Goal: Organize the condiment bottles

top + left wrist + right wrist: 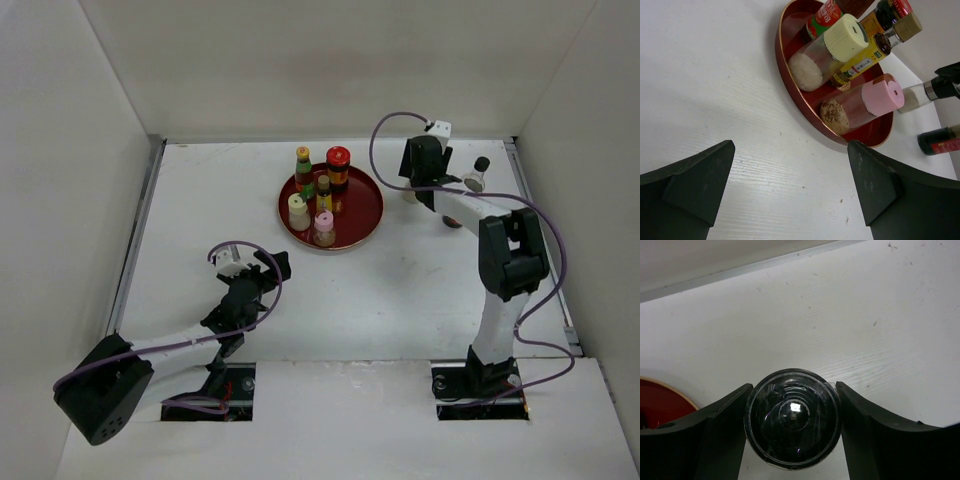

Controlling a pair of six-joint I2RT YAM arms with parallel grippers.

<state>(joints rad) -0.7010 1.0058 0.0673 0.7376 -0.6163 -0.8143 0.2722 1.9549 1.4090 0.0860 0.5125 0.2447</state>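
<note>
Five condiment bottles stand on the round red plate (368, 212): the green-red banded bottle (303, 170), red-lidded dark jar (338, 167), amber bottle (324, 190), cream-capped bottle (298, 211) and pink-capped bottle (324, 228). My right gripper (415, 190) is just right of the plate, shut at a slant on the grey-lidded shaker (792, 425), which also shows in the left wrist view (917, 96). The black-capped bottle (478, 175) is on the table to its right; I cannot tell if it stands or lies. My left gripper (268, 268) is open and empty, low over the table short of the plate (785, 65).
White walls close the table at the back and both sides, with a metal strip (140, 230) along the left edge. The right arm's purple cable (385, 130) loops above its gripper.
</note>
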